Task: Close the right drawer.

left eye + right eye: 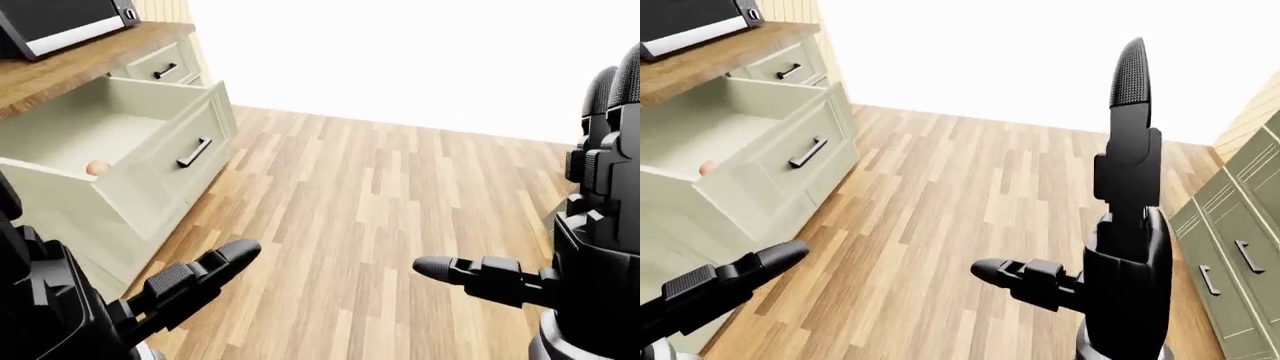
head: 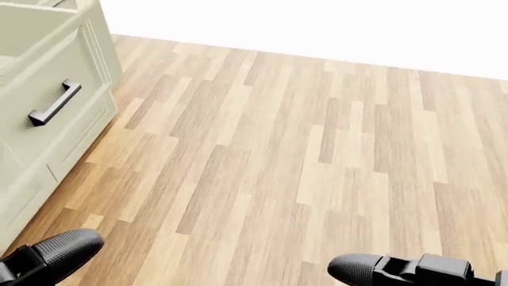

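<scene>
Left-eye view: the left drawer [image 1: 150, 150] stands open. I hold both hands, left hand [image 1: 190, 281] and right hand [image 1: 500, 277], empty with fingers spread, well apart from its handle [image 1: 194, 152], presumably readying a push.

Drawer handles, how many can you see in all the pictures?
4. One on the open drawer at left, one on the shut drawer under the wooden counter, and two on the cabinet at the right-eye view's right edge. More may be hidden.

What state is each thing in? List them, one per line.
Big drawer: pulled open, small ball inside.
Small drawer: shut.
Right-side cabinet drawers: shut.
Left hand: open, holding nothing.
Right hand: open, holding nothing.
</scene>
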Motion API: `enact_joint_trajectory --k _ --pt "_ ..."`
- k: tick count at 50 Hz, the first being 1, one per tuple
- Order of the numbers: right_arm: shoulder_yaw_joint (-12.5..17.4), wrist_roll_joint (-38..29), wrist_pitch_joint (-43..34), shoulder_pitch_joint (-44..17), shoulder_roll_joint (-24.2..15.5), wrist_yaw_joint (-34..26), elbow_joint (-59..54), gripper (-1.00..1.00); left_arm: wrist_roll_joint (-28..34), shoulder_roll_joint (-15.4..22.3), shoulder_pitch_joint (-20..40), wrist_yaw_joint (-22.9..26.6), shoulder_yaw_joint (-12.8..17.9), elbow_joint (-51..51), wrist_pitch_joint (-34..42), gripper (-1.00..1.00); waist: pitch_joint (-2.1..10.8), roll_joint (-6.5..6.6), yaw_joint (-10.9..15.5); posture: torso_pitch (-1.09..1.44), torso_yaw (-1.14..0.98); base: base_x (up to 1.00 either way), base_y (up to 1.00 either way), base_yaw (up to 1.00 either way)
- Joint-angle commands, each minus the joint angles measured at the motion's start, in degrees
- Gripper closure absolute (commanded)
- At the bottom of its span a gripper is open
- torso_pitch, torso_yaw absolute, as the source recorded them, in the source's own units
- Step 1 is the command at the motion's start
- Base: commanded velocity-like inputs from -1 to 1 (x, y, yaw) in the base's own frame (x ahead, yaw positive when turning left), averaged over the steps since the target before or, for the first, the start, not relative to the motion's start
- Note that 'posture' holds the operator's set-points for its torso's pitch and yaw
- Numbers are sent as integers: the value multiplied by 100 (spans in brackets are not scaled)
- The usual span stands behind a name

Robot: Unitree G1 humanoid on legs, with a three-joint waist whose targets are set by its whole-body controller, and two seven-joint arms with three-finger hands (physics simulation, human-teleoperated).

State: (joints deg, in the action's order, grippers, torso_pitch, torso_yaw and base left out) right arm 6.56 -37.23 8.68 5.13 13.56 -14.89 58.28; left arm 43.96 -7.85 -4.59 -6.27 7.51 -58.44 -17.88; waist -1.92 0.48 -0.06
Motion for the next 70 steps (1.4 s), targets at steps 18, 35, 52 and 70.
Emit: enact_joint_trajectory --k 18,35,52,70 --pt "-148 -14 -126 -37 -130 161 172 -100 -16 56 42 -67 -41 -156 -14 -100 -10 -64 -63 0 0 0 12 0" --pt "-170 37 -191 -32 -163 176 172 -100 -30 88 18 -94 -46 -156 -8 -100 -42 111 -47 0 0 0 33 0" --pt "-181 26 -287 -52 -161 135 172 -100 -42 60 -3 -81 -43 -156 -36 -100 -47 150 -83 0 0 0 33 0" --pt "-247 -11 -397 -41 -248 225 172 -100 -45 113 19 -96 -66 -156 40 -100 -15 -312 -91 0 0 0 32 0"
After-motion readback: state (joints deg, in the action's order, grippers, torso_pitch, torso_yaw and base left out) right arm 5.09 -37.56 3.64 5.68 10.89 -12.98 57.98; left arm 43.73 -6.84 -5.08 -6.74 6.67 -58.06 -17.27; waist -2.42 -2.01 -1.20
